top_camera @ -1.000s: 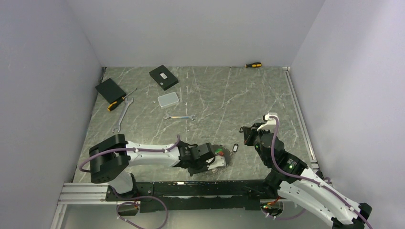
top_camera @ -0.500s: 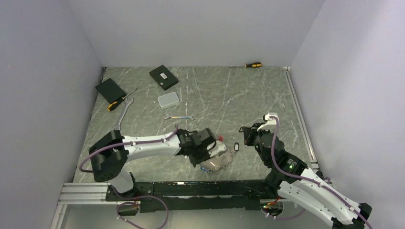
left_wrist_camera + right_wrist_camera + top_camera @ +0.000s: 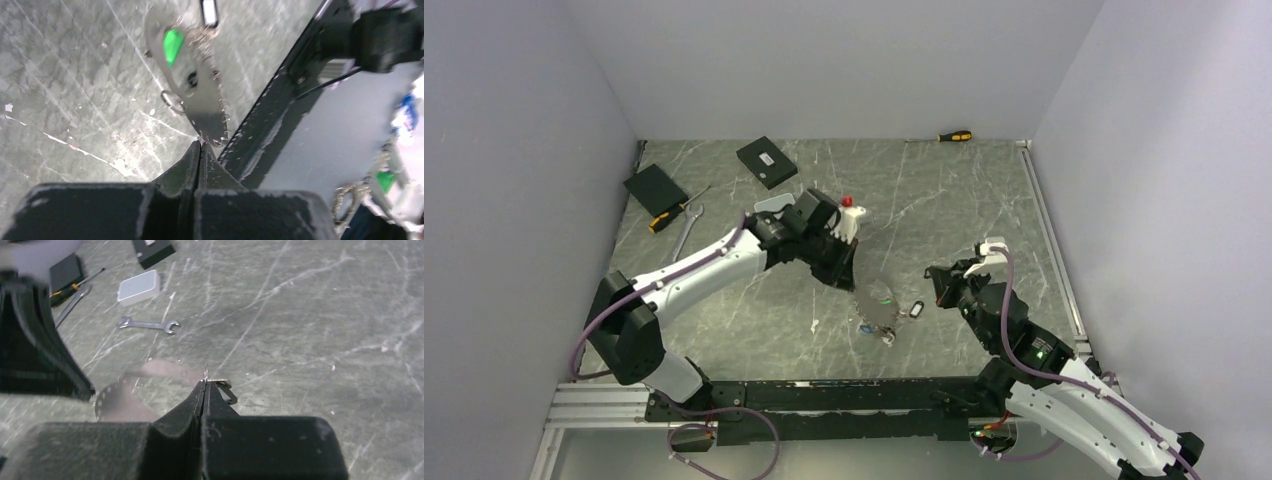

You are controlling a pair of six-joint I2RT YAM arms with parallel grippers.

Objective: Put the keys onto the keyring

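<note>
My left gripper [image 3: 848, 272] is raised over the middle of the table and shut on the keyring's thin wire [image 3: 201, 143]. The keyring [image 3: 876, 306] hangs from it, blurred, fringed with small keys and a green tag [image 3: 173, 45]. In the right wrist view the keyring [image 3: 131, 396] is a blurred loop to the left. My right gripper [image 3: 933, 291] is raised at the right and shut, with a thin metal piece [image 3: 206, 372] poking out between its tips. A key's black-and-white tag [image 3: 915, 310] lies a little way from those tips [image 3: 227, 392].
A small wrench [image 3: 148, 325] and a white box [image 3: 139, 286] lie beyond the keyring. Two black boxes [image 3: 766, 161] [image 3: 655, 188], a screwdriver [image 3: 670, 215] and a long wrench [image 3: 681, 241] are at the back left. Another screwdriver [image 3: 954, 136] lies by the back wall.
My left gripper has risen from near the front edge and swung toward the table's middle, lifting the keyring so it hangs. The right gripper has stayed put.
</note>
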